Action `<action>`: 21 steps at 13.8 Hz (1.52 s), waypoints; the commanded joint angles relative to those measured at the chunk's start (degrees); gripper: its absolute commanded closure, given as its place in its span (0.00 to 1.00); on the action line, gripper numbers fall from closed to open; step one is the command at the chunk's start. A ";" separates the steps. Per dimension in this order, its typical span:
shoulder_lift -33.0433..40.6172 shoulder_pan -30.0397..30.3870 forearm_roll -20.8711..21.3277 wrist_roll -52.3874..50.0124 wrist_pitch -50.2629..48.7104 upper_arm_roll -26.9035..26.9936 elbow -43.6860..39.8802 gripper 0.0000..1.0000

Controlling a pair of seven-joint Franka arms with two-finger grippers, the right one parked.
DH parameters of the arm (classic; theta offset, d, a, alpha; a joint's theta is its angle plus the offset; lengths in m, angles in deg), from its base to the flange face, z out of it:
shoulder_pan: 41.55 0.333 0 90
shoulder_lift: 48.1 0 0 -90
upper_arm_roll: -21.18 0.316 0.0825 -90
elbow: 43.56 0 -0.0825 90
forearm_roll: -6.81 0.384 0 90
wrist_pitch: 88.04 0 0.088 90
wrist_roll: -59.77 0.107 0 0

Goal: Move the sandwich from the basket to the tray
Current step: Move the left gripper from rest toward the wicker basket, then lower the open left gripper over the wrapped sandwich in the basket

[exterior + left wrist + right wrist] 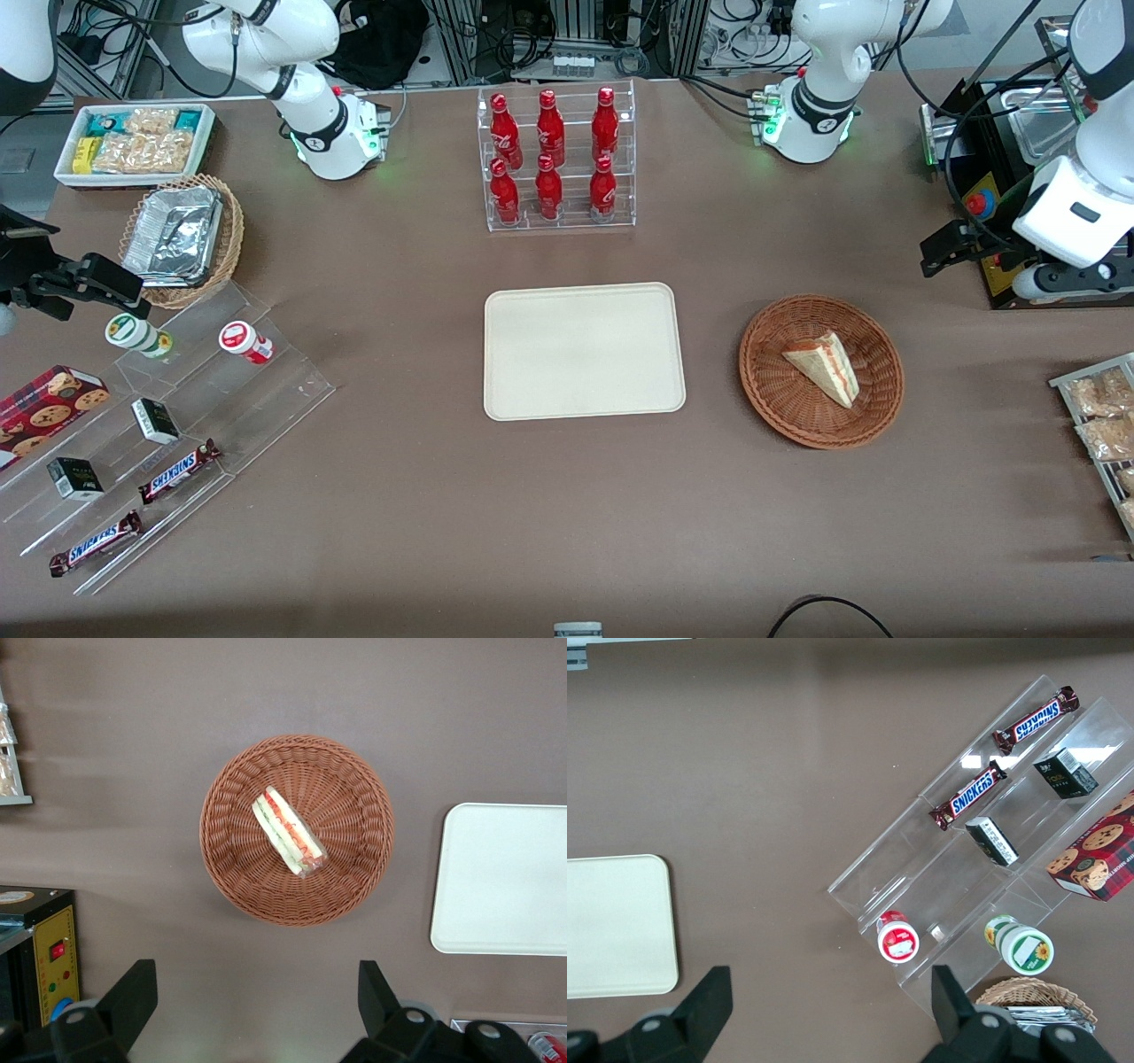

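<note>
Nearest the front camera, bare brown tabletop (pixel 496 523) runs up to the near rim of the basket (pixel 821 370), a shallow woven round set toward the working arm's end, likely so the arm can come down on it without a long reach. Inside it lies the sandwich (pixel 826 365), on its edge with the cut side up and slightly off the basket's middle, touching nothing but the weave; its red and green filling edge shows clearly from the wrist camera, which suggests the wedge is best pinched across its two bread faces. Beside the basket, clearly apart from it and toward the table's middle, sits the tray (pixel 584 351), bare and waiting, placed so the carry is a short sideways pass. Farther from the camera stands a clear rack of red bottles (pixel 554 159), out of that path. The gripper (pixel 257 997) hangs high, near the black box at the table's edge, its fingers (pixel 131 992) spread wide and holding nothing. The sandwich lies well apart from them, not between them, so a descent and some alignment are still needed.
</note>
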 commanded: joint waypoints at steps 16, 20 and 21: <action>-4.46 0.50 0.01 -42.10 32.11 -0.78 26.96 0.00; -7.35 0.33 0.09 -44.30 36.34 -2.18 28.90 0.00; -7.97 0.33 0.01 -44.48 38.27 -2.27 29.87 0.00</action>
